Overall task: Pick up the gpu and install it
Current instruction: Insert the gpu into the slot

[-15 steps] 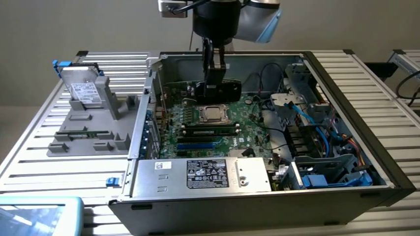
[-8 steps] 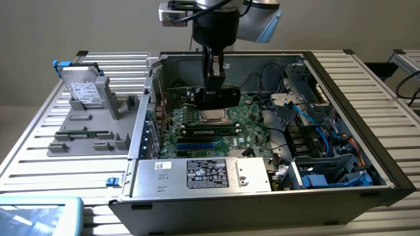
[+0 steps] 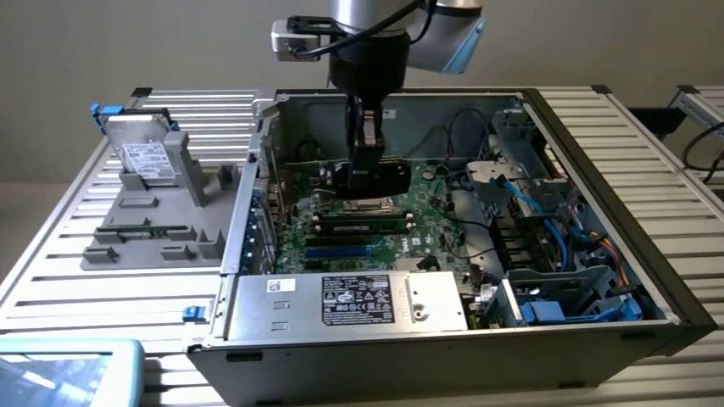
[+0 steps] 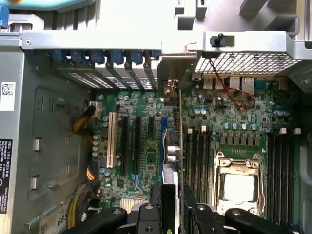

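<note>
Fingers (image 4: 191,204) of the gripper (image 4: 179,207) are partly closed and clamped on the gpu (image 4: 180,146). It stands on edge inside the case (image 3: 588,254), over the motherboard (image 4: 146,165), between the expansion slots (image 4: 138,146) and the memory sticks (image 4: 197,156). I cannot tell whether its lower edge touches the board yet. The likely risk is misalignment. If the card sits beside its slot rather than over it, pressing down could jam it against a neighbouring memory stick. It could also twist in the narrow grip, or its metal end could catch the rear wall (image 4: 146,41).

Ext oblique – wrist down, mobo (image 4: 229,114) shared
</note>
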`<state>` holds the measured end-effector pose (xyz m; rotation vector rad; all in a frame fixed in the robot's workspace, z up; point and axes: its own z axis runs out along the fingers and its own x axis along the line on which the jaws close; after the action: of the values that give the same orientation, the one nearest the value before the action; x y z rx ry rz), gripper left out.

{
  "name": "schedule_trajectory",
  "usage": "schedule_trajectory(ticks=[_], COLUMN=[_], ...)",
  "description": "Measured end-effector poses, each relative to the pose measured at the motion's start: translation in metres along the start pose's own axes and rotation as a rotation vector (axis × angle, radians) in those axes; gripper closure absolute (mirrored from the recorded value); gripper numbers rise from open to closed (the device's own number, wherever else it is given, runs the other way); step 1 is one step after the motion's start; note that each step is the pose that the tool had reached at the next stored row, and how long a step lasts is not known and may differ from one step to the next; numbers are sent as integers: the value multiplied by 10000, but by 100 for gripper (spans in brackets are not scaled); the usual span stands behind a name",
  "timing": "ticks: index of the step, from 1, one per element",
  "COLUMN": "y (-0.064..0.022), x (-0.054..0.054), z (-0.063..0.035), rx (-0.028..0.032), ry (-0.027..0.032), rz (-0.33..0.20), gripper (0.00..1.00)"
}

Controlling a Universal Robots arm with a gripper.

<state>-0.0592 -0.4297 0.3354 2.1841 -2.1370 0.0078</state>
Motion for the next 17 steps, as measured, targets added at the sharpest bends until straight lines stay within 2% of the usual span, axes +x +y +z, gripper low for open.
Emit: schedule_trajectory(ticks=[5,9,13,15,17], y=[-2,-3,-4,-5,-6], x=[55,104,132,145,172], z=[77,121,153,173,206], rx=[-26,-71,-127,-134,-136], ry=[-6,-52,-158,-222,-253], rz=[39,132,249,313,357], gripper=[72,72,72,72,72])
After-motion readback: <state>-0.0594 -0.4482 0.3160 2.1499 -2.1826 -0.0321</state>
